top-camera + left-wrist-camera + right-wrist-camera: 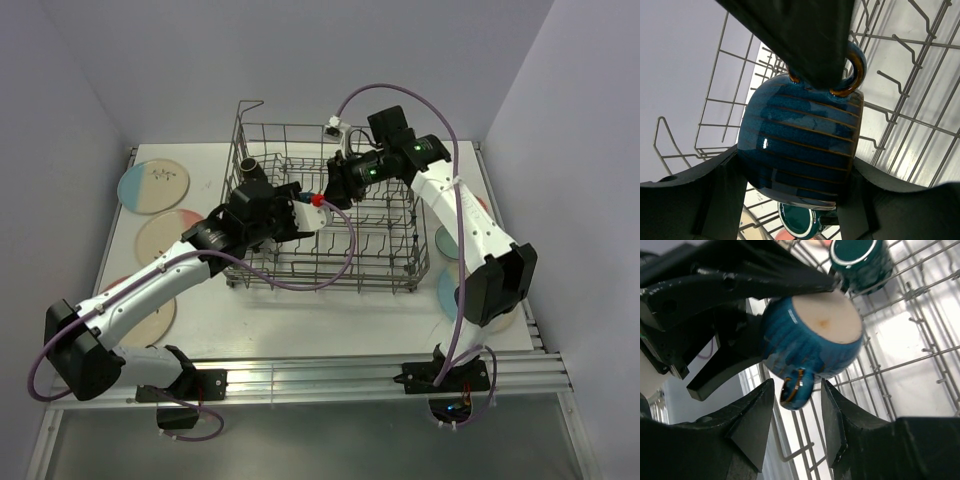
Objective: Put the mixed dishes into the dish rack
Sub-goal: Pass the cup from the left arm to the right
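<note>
Our left gripper [795, 182] is clamped on the sides of a glossy blue ribbed ceramic mug [810, 340], holding it over the grey wire dish rack [395, 262]. Our right gripper [796, 390] has its jaws apart, straddling the mug's brown-edged handle [856, 70]. We cannot tell whether they touch it.

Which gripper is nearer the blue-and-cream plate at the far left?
Left. The left gripper sits over the dish rack's left half, right of the plate; the right gripper is farther right, mid-rack.
</note>
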